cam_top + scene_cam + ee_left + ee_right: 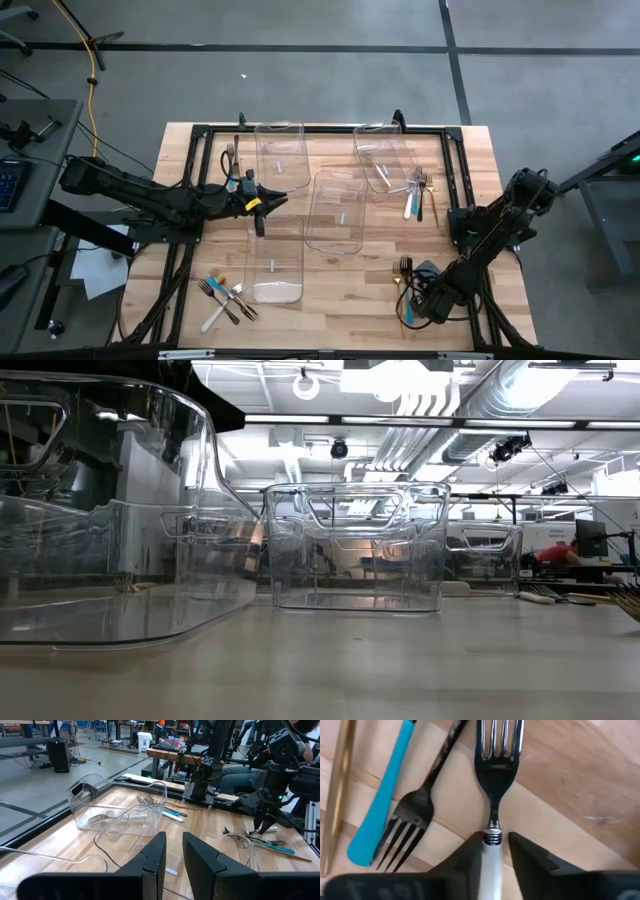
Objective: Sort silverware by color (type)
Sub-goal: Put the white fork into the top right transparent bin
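Wooden tabletop [330, 270] carries clear bins and scattered silverware. The right wrist view shows the right gripper [494, 847], at the tabletop's five o'clock corner, jaws narrowed onto a white-handled fork [495, 780] beside a black fork [410, 820]. Left gripper [173, 851], jaws narrow and empty, hangs at nine o'clock.
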Tool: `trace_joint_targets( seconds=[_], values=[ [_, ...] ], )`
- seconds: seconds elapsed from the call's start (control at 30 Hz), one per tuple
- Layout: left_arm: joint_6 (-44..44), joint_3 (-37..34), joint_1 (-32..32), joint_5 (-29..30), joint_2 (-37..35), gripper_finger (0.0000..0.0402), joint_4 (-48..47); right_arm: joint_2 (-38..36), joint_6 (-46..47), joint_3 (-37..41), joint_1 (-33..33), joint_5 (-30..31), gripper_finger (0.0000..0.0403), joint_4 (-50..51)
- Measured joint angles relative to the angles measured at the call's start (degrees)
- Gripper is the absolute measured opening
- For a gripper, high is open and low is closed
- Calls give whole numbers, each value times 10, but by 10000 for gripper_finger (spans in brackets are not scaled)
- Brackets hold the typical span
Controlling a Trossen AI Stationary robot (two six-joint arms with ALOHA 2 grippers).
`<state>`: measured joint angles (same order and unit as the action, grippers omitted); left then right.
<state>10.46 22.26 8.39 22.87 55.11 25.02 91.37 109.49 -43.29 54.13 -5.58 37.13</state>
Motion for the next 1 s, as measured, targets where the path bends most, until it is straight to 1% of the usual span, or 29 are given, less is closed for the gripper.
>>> trace_joint_targets(
  seconds=[0.1,0.17,0.37,0.53,0.67,1.0],
  values=[
    [0,0,0,0,0,56,0,0,0,0,0,0,42,1],
    [0,0,0,0,0,56,0,0,-3,0,0,0,30,2],
    [0,0,0,0,0,56,0,0,-4,1,0,0,30,3],
    [0,0,0,0,0,56,0,1,-4,1,0,0,40,3],
    [0,0,0,0,0,56,0,1,-4,1,0,0,31,3],
    [1,0,0,0,0,56,0,1,-4,1,0,0,31,3]
  ],
)
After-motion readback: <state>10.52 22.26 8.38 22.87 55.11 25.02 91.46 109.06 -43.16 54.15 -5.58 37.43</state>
